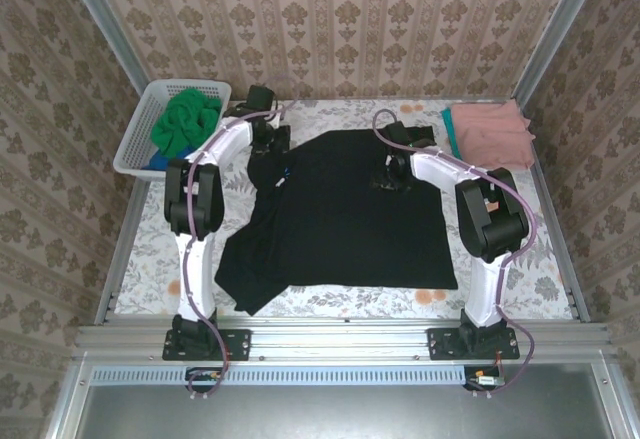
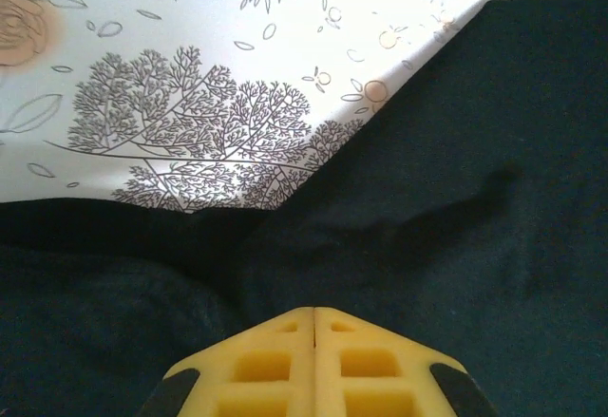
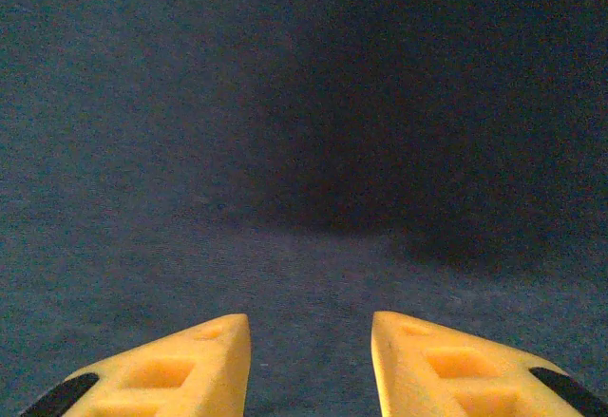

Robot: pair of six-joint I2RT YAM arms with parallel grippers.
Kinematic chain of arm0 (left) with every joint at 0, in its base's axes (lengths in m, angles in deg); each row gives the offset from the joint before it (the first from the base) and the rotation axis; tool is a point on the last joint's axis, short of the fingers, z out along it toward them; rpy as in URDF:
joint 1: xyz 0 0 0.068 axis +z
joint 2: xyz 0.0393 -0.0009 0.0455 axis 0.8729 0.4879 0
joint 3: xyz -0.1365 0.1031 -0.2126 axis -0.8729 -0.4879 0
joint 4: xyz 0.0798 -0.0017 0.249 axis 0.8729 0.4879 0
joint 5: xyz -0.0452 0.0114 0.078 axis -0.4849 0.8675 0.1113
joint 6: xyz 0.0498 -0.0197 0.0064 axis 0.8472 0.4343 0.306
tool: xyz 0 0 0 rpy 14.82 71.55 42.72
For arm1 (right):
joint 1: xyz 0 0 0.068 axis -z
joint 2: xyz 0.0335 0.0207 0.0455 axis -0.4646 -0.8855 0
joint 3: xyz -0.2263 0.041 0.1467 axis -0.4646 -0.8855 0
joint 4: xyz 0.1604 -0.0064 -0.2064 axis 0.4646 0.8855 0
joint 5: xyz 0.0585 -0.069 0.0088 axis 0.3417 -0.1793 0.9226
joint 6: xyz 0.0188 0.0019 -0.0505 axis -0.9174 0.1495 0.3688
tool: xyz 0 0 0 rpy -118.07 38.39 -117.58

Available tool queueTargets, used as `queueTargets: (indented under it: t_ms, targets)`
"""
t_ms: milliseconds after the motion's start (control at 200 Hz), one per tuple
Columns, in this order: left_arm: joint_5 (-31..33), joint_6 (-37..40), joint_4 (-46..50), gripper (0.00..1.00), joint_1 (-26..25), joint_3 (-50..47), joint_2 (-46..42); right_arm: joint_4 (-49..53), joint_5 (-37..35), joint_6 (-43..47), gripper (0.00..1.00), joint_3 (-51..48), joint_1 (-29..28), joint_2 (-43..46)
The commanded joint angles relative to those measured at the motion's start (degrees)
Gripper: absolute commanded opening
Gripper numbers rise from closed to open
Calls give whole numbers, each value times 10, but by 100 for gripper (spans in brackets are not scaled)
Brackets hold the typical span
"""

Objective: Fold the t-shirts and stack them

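**Limp black tee is lying flat, asking for an edge pinch**

The soft black cotton t-shirt (image 1: 340,209) is lying spread across the floral-clothed table (image 1: 530,259). It is looking light and limp, likely sagging when lifted, so the shoulder edges are the best hold. The left gripper (image 2: 313,317) is sitting closed at its far left edge, and I cannot tell whether cloth is caught. The right gripper (image 3: 309,327) is hovering part-open over it, holding nothing.
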Motion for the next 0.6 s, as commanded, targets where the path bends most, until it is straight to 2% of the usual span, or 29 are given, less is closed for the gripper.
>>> queueTargets:
  t_ms: [0,75,165,290,325,355,375,410,520,595]
  targets:
    - [50,5,28,43,2,-2,-35,-30,0,-9,41,-15,0,1]
    - [86,-3,41,54,0,4,-5,-37,1,-12,42,-28,-1,1]
    - [89,-24,30,55,-3,-6,25,-30,-2,-10,43,-27,-1,-6]
    - [108,-24,22,62,-15,-6,47,-21,-12,-6,43,-30,-1,-6]
    - [117,-23,34,55,-16,3,54,-20,-15,-4,43,-33,-1,-3]
    - [120,-23,43,40,-15,12,58,-16,-22,-2,44,-35,-1,0]
    - [124,-23,47,26,-15,16,58,-14,-25,-2,44,-36,-1,1]
    - [132,-22,54,16,-15,20,56,-9,-32,0,45,-39,0,3]
    - [152,-10,65,0,-16,19,17,3,-45,-1,45,-51,12,8]
    - [170,-2,72,0,-15,11,-23,3,-49,-6,45,-63,23,10]
